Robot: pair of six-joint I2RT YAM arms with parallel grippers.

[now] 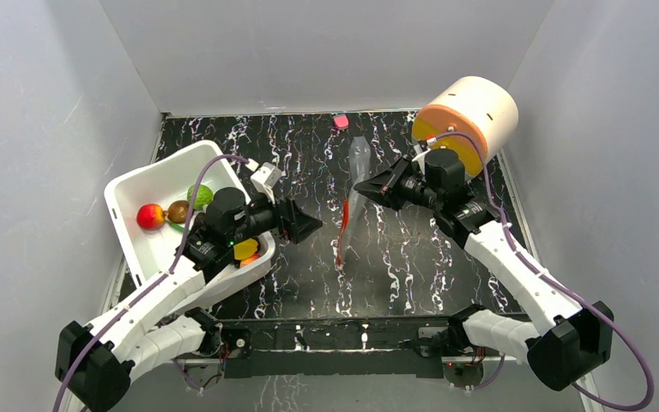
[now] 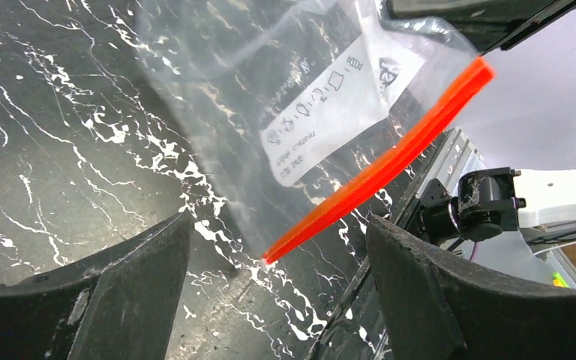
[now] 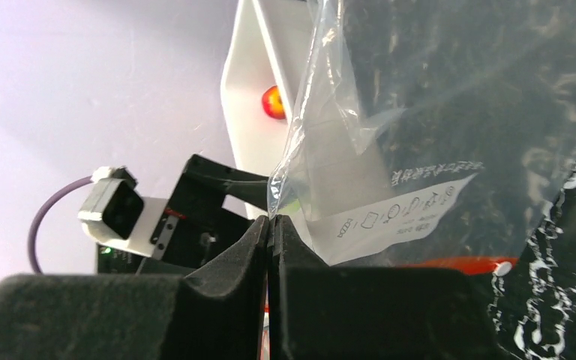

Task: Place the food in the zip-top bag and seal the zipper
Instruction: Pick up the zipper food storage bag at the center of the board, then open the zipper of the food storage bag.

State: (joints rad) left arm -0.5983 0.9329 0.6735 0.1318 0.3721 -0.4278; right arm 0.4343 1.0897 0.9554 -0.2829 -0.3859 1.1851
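Marbled table | right gripper clamps zip-top bag | left gripper agape, empty | food in tub half-hidden

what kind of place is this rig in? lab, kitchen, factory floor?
Probably a lab test cell, not a real kitchen: plain white walls box in a black marbled table, the left arm and right arm are bolted to its near edge, and the white tub holds toy fruit.

Bright, diffuse overhead light; faint shadows; close-range softness in wrist views.
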